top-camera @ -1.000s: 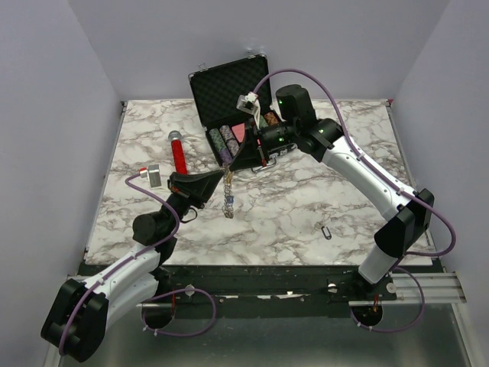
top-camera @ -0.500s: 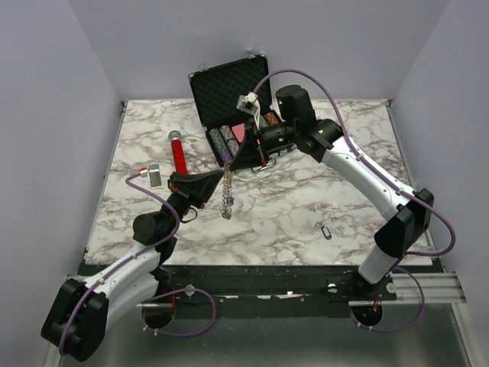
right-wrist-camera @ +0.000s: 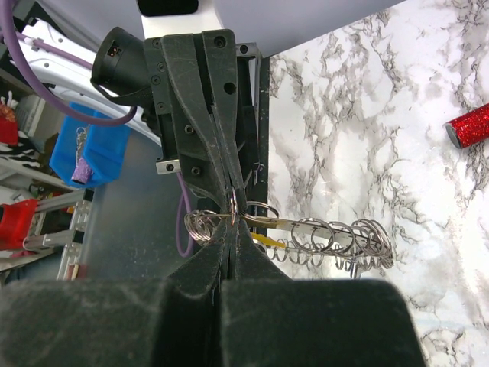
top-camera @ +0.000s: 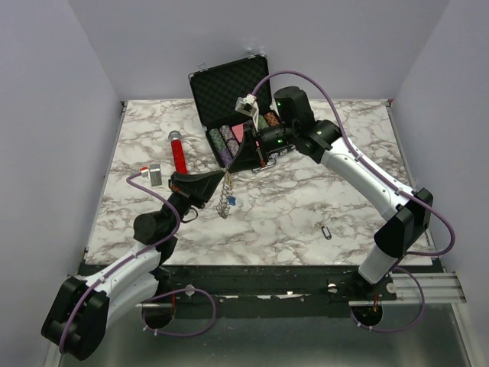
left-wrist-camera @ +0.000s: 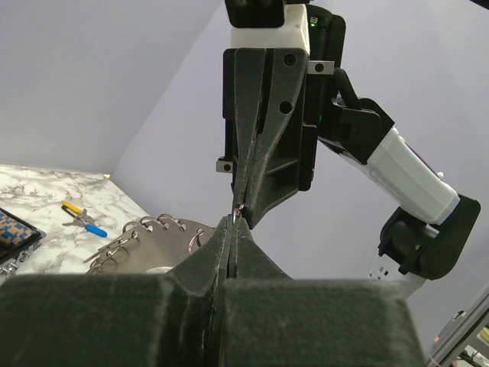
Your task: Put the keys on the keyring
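On the marble table, no shift since 1 s ago in the open black case at the far side, nor in the red glitter cylinder left of it. Hardly any in the 2 arms: left gripper and right gripper met tip to tip just in front of the case, with the right wrist nudged a touch leftward. Both clamped tight, jaws pressed together, each nipping a small loop at the top end of the keyring. Hung from that pinch over the table, left of its middle, long axis running down toward the near edge; straight 1 s ago, now with the lower end swung slightly toward the left arm. Not touching the marble. From the right wrist, seen edge-on and stretched sideways, rightward from the pinch. Of the keys, 1 with a yellow tag tucked just under the loops near the pinch; a blue tag now jutting from the bundle's right side, less plain 1 s ago.
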`<action>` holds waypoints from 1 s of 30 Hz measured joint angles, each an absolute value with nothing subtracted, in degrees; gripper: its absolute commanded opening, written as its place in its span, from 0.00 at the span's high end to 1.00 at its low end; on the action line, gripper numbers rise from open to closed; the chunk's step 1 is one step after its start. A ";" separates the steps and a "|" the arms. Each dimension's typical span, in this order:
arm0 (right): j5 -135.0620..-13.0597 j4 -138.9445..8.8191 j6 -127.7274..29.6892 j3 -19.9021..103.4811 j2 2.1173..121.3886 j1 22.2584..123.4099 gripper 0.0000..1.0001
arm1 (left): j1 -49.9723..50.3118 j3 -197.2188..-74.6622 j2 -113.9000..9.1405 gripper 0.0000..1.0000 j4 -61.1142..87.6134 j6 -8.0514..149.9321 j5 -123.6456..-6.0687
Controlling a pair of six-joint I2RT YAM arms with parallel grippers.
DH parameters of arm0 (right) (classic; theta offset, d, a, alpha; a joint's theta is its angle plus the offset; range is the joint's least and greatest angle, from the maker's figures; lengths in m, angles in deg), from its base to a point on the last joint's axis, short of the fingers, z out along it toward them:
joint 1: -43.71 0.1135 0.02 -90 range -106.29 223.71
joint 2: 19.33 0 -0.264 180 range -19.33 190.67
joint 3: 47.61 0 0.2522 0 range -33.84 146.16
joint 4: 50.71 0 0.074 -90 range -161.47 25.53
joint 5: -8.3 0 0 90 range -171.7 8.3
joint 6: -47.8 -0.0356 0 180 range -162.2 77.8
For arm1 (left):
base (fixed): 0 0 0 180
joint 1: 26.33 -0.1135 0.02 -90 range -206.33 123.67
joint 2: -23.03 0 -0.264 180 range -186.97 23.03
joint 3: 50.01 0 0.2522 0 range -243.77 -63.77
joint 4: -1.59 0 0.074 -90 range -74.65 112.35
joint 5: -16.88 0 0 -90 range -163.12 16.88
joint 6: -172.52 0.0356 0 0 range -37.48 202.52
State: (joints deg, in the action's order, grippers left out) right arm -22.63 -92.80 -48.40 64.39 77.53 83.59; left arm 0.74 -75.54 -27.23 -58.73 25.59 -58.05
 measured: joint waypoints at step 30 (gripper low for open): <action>-18.20 -122.44 -1.89 68.76 76.11 82.51 0.99 | -1.86 -75.39 -25.03 1.00 -59.08 41.90 -34.29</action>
